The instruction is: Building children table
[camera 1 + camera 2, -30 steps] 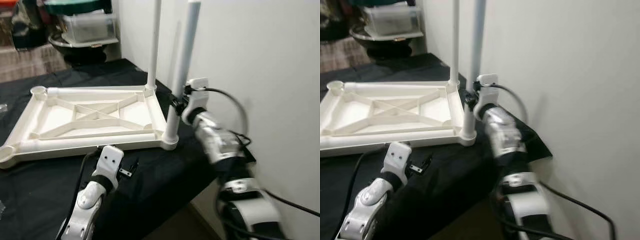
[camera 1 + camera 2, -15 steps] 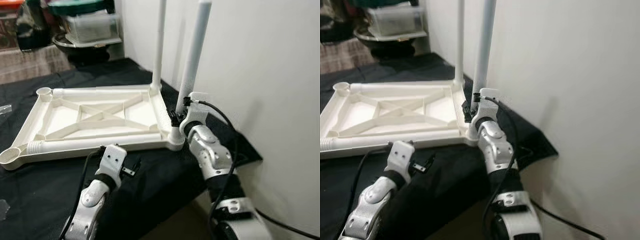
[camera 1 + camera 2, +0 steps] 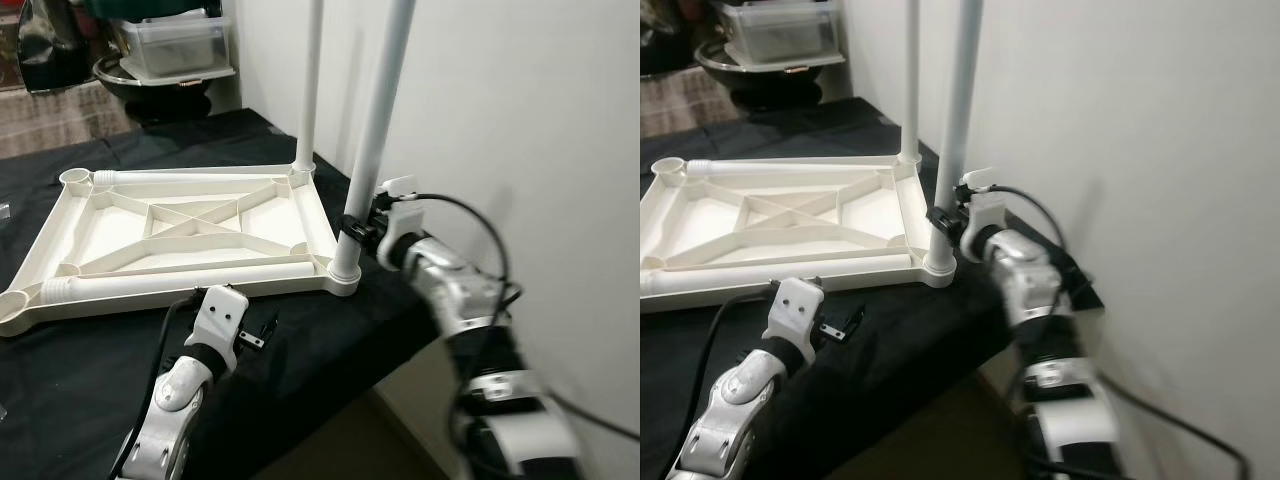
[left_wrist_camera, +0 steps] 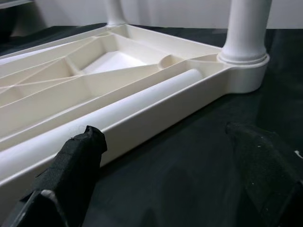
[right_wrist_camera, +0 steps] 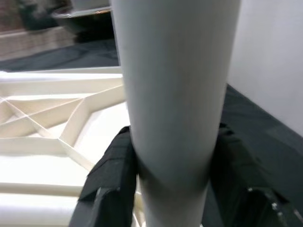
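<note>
Upside down on the black-covered surface (image 3: 90, 390) lies the white tabletop frame (image 3: 180, 240), its ribbed underside facing up like a shallow tray, with a loose white tube (image 3: 170, 283) lying along the inside of its near rail. Two white legs stand upright in the frame's corner sockets by the surface's right edge, next to the wall: the far leg (image 3: 309, 90) at the back corner and the near leg (image 3: 372, 140) at the front one. The right gripper (image 3: 360, 228) is closed around the near leg low down, just above its socket, one black finger on each side of the tube. The left gripper (image 3: 262, 333) hovers over the black cloth just in front of the frame's near rail, fingers spread apart and holding nothing. Beyond the surface's far edge, a clear lidded bin (image 3: 175, 45) sits on a dark round stand; its contents cannot be made out.
</note>
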`<state>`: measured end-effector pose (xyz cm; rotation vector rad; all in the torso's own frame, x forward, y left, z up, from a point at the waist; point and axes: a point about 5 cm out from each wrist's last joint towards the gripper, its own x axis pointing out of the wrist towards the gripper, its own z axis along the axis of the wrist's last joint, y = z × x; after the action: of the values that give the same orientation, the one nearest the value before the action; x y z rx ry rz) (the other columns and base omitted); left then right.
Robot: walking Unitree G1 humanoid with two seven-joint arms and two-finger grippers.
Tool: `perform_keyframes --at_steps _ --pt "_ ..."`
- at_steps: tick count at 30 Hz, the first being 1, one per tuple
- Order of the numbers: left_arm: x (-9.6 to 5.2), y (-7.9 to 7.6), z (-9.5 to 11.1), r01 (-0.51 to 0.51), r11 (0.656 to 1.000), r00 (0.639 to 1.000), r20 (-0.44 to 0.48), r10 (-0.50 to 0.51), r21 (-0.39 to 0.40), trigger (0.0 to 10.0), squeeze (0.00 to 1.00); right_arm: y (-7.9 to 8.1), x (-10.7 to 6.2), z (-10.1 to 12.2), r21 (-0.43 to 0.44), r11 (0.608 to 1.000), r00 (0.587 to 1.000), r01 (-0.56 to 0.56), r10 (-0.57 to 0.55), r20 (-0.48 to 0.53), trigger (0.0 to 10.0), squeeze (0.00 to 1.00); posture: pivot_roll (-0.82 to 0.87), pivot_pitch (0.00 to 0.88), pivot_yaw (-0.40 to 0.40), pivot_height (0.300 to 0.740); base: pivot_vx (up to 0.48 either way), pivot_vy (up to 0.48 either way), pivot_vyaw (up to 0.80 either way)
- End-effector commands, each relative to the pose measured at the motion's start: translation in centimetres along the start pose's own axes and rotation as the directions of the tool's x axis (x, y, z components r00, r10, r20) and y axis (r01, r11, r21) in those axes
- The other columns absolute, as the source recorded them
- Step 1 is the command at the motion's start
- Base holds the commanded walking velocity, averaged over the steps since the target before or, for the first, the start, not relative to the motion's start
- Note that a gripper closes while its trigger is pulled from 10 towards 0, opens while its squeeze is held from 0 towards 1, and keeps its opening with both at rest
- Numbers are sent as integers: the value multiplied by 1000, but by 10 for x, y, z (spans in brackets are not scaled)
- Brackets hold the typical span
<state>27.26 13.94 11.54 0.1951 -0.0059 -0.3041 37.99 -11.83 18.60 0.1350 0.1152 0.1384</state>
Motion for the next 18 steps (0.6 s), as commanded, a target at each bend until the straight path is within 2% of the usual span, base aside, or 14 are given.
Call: perform_keyframes --at_steps 1,3,4,5,6,7,8,9,11,12,13,14,17,18 --pt "-2 -1 -5 5 1000 1000 -21 -5 1 10000 0 -16 -3 2 64 988 989 144 -145 14 0 0 94 0 -71 740 0 0 0" --pt "-1 -1 -5 6 1000 1000 -21 -6 1 10000 0 8 -12 -10 115 967 974 228 -228 -16 0 0 101 0 -67 740 0 0 0" --pt "-1 -1 -5 6 1000 1000 -21 -6 1 10000 0 8 -12 -10 115 967 974 228 -228 -16 0 0 101 0 -67 740 0 0 0" --pt "-1 -2 -5 8 1000 1000 -20 -8 2 10000 0 22 -18 -12 122 965 973 230 -230 -14 0 0 101 0 -67 740 0 0 0" --pt "-1 -2 -5 8 1000 1000 -20 -8 2 10000 0 22 -18 -12 122 965 973 230 -230 -14 0 0 101 0 -67 740 0 0 0" --pt "0 -2 -4 12 1000 1000 -19 -12 3 10000 0 45 -24 -13 103 986 991 133 -134 3 9255 0 100 0 -67 740 0 0 0" --pt "0 -3 -4 13 1000 1000 -19 -13 3 10000 0 51 -26 -12 86 993 997 77 -78 17 10000 0 95 0 -71 740 0 0 0" --pt "0 -3 -4 13 1000 1000 -19 -13 3 10000 0 51 -26 -12 86 993 997 77 -78 17 10000 0 95 0 -71 740 0 0 0" --pt "1 -1 -5 10 1000 1000 -19 -10 5 10000 0 58 -28 -8 71 993 994 -91 87 61 10000 0 92 0 -76 740 0 0 0" --pt "1 0 -5 7 1000 1000 -18 -7 4 10000 0 53 -28 -7 54 992 991 -111 107 77 10000 0 90 0 -76 740 0 0 0" --pt "1 0 -5 3 1000 1000 -17 -3 3 10000 0 46 -27 -4 51 989 986 -137 132 98 10000 1000 89 0 -77 740 0 0 0" --pt "1 0 -5 3 1000 1000 -17 -3 3 10000 0 46 -27 -4 51 989 986 -137 132 98 10000 1000 89 0 -77 740 0 0 0" --pt "1 0 -5 1 1000 1000 -17 -1 0 10000 0 33 -22 -1 57 984 982 -170 164 89 10000 1000 89 0 -79 740 0 0 0" --pt "1 -1 -5 2 1000 1000 -17 -2 0 10000 0 28 -20 0 66 980 980 -190 186 71 10000 655 89 0 -79 740 0 0 0"
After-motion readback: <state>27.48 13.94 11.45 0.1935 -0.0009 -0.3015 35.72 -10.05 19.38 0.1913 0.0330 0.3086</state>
